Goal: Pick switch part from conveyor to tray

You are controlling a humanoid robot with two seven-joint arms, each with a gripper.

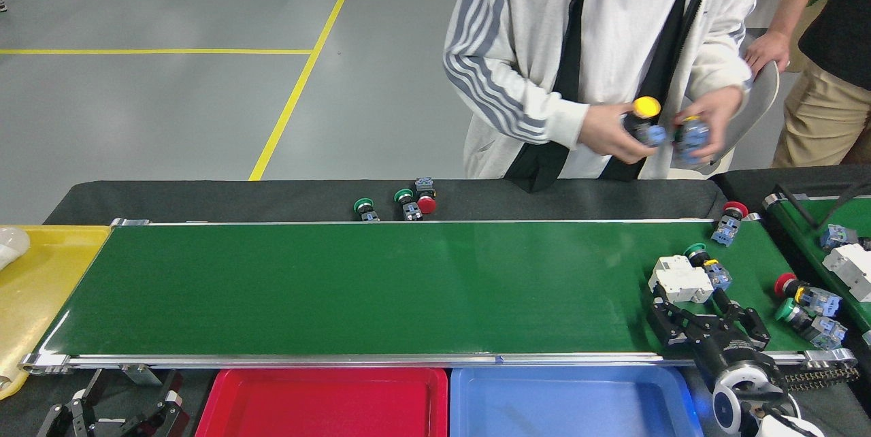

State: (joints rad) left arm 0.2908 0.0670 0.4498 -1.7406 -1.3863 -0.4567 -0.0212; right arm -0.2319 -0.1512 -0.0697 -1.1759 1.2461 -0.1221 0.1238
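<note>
At the near edge sit three trays: a red tray [326, 401] and a blue tray [571, 401] side by side, both bare inside, and a yellow tray [41, 287] at the belt's left end with a pale object [12, 245] at its far corner. The left gripper [116, 416] hangs low at the near left corner, its fingers spread apart and holding nothing. The right gripper [708, 318] reaches over the near rail at the right end of the conveyor [381, 287], its fingers [663, 314] apart. Just beyond those fingers, nearly touching them, lies a white switch part [680, 278], with a green-capped button [708, 265] pressed against its right side. A red-capped button [729, 222] lies at the belt's far right corner. Two more buttons [806, 311] lie at the right end, between the two belts. A second belt [827, 226] to the right carries other parts. On the black tabletop [204, 200] behind the far rail lies a small cluster of buttons [401, 204]. Farther back, a person [585, 49] in a striped jacket holds buttons in both hands.
</note>
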